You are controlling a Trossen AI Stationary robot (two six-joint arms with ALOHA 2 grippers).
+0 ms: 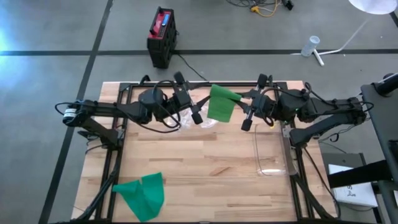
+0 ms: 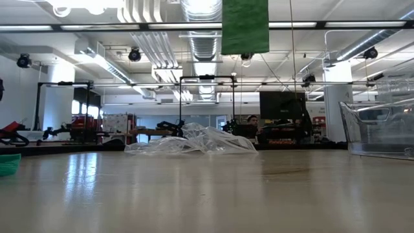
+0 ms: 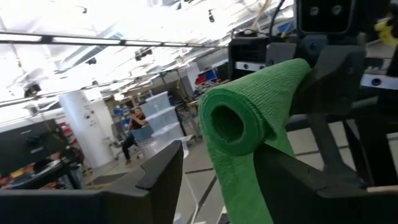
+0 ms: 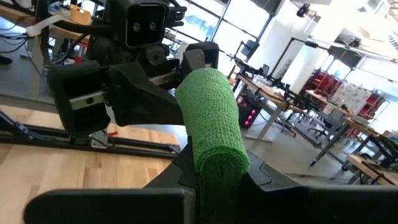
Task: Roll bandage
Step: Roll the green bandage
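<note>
A green bandage [image 1: 222, 102] hangs in the air over the table's far middle, partly rolled. Its roll [image 3: 239, 118] lies level and a loose tail [image 3: 242, 193] hangs below it; the low view shows the tail [image 2: 244, 26] high above the tabletop. My right gripper [image 4: 217, 180] is shut on the roll from the table's right. My left gripper [image 1: 203, 101] faces it from the left, open, its fingers [image 3: 163, 171] standing on either side of the roll's open end. A second green bandage [image 1: 142, 193] lies crumpled at the near left. My right gripper pinches the roll's right end [image 4: 214, 158] between its two fingers, coming level from the table's right, along the roll. The roll sticks out toward the left gripper, lifted clear of the table, its tail hanging slack. My left gripper has one finger [image 3: 292, 180] close beside the tail; whether it touches I cannot tell.
A crumpled clear plastic bag [image 1: 189, 121] lies on the table under the left gripper. An open clear container [image 1: 270, 152] stands at the right. The wooden tabletop [image 1: 205, 168] between them is bare. A dark red-topped box [image 1: 161, 36] stands on the floor beyond the far edge.
</note>
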